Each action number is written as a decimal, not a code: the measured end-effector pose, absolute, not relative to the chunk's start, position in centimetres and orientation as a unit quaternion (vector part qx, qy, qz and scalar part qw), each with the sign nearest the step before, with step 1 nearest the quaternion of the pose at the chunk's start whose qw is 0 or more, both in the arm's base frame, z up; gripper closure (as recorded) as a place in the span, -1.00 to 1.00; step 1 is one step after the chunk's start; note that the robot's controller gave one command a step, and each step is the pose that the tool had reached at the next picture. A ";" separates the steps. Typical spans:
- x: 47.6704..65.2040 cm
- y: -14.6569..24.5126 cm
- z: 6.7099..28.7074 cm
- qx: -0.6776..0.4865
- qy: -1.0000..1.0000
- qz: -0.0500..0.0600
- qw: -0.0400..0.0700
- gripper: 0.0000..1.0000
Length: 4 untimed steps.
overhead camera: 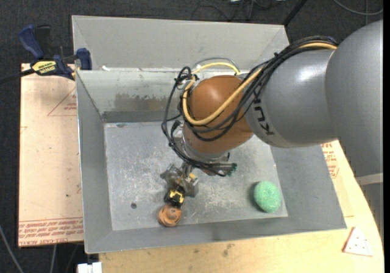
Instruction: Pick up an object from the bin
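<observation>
Pincer [178,192] hangs just behind a small orange-brown disc [169,216] near the bin's [244,227] front edge; you cannot tell whether it is spread or pressed together. Disc looks light, hard, probably slippery: grip it across the rim.

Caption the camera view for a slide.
Gripper down in the grey bin next to a small orange round object; green lump lies apart.

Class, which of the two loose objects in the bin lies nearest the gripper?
The small orange-brown round object just beside the gripper; the green rounded lump lies well apart, rightward.
</observation>
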<state>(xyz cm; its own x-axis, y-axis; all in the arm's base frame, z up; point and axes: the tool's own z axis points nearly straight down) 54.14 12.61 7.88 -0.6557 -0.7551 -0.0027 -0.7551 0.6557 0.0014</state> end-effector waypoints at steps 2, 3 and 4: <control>54.2 12.6 9.4 -0.416 0.909 0.001 0.001 1.00; 54.2 12.7 9.9 -0.416 0.909 0.001 0.001 1.00; 54.0 12.7 10.9 -0.416 0.909 0.001 -0.002 1.00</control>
<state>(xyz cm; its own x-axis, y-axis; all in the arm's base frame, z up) 54.03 12.67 10.92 -0.6543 -0.7562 0.0017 -0.7562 0.6543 0.0036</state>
